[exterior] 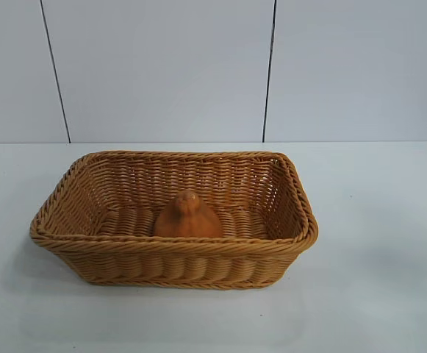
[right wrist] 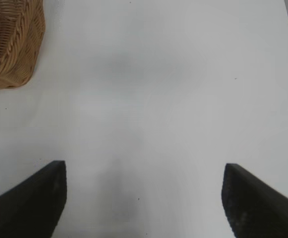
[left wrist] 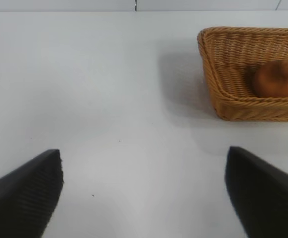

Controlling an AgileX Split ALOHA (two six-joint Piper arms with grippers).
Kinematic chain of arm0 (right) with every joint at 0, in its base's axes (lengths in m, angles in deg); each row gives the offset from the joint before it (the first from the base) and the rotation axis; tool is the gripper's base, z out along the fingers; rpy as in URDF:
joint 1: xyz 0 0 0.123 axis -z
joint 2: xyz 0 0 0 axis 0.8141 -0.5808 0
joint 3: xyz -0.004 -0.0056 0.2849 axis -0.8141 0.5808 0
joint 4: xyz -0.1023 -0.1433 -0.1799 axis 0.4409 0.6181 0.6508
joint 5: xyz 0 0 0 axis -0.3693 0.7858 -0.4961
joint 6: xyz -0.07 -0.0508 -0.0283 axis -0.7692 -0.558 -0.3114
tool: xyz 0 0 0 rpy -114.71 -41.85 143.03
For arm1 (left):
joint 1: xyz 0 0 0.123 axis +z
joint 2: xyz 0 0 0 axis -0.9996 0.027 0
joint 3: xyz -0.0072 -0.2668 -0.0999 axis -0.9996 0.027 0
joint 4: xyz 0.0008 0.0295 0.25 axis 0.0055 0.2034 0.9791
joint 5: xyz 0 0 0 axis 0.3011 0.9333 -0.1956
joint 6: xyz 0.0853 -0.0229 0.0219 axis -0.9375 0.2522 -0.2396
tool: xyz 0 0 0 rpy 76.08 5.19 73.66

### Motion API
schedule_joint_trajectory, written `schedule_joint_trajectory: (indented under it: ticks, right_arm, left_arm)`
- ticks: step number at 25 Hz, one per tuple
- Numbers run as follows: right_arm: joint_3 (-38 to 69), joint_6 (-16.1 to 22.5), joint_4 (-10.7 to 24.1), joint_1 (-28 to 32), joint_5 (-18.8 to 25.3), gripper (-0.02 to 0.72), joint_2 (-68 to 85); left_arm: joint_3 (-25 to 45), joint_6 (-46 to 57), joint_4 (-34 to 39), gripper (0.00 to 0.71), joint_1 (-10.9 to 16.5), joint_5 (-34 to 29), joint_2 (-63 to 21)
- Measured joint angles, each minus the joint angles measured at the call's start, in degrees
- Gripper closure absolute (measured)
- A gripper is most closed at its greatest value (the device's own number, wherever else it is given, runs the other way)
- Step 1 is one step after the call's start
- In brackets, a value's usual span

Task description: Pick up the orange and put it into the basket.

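Both our grippers hang spread and empty over bare table [left wrist: 109, 99], the left gripper [left wrist: 144, 193] off the basket's [exterior: 173, 246] one side, the right gripper [right wrist: 144, 198] off the other. We judge the task done: the orange [exterior: 188, 216] sits inside the basket on its woven floor, against the near wall.
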Motion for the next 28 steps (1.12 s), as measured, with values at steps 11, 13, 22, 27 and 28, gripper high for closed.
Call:
schedule_joint_trajectory:
  ticks: [11,13,22,27,28]
  right_arm:
    - [0.00,0.00,0.00,3.05,0.00,0.115,15.19]
    - [0.00,0.00,0.00,3.05,0.06,0.115,18.90]
    - [-0.05,0.00,0.00,3.05,0.25,0.115,19.87]
    - [-0.05,0.55,-0.06,3.05,0.25,0.115,19.87]
    - [-0.05,0.63,-0.11,3.05,0.25,0.115,19.87]
  left_arm:
    - [0.00,0.00,-0.01,0.077,0.00,0.06,0.00]
    - [0.00,0.00,-0.01,0.077,0.00,0.06,0.00]
    - [0.00,0.00,-0.01,0.077,0.00,0.06,0.00]
    - [0.00,0.00,-0.01,0.077,0.00,0.06,0.00]
    - [0.00,0.00,-0.01,0.077,0.00,0.06,0.00]
